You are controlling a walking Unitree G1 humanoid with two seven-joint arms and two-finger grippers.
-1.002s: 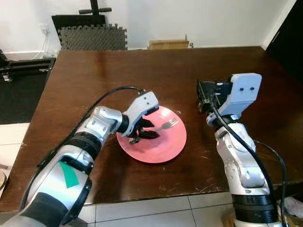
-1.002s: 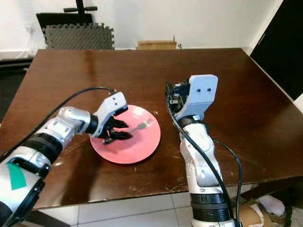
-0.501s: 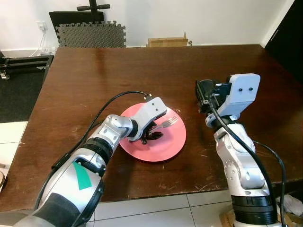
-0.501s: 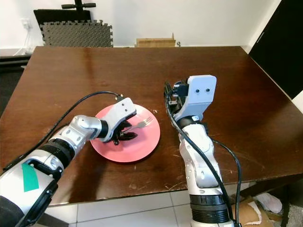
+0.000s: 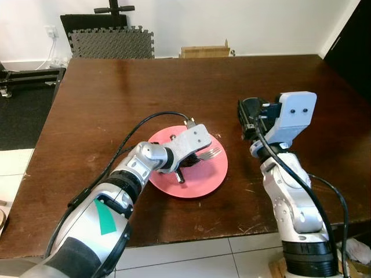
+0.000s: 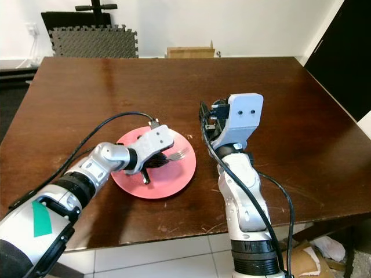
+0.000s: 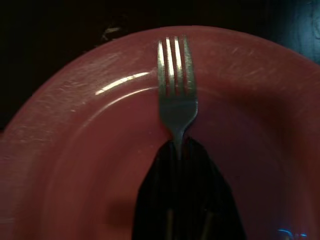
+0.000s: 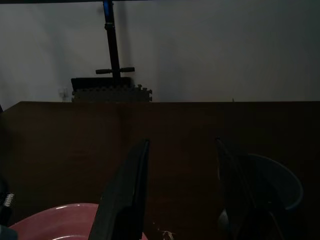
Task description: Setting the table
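Note:
A pink plate [image 5: 204, 178] lies on the dark wooden table [image 5: 145, 92], near its front edge. My left gripper [image 5: 184, 163] rests low over the plate's middle, shut on a metal fork [image 5: 211, 153]. The left wrist view shows the fork [image 7: 175, 90] held by its neck between the black fingers [image 7: 200, 200], tines reaching toward the plate's rim [image 7: 60, 100]. My right gripper [image 5: 246, 119] hovers raised to the right of the plate, open and holding nothing. In the right wrist view only the plate [image 8: 282, 182] sits on the table beyond its fingers [image 8: 127, 190].
A cardboard box [image 5: 206, 52] stands behind the table's far edge. Grey foam mats [image 5: 113, 43] and a black stand lean against the white wall. Tiled floor [image 5: 191, 258] runs below the near edge. A dark door [image 5: 353, 40] is at the right.
My left gripper has slid rightward across the plate to the fork, settled lower and shut on it. The right arm has stayed where it was.

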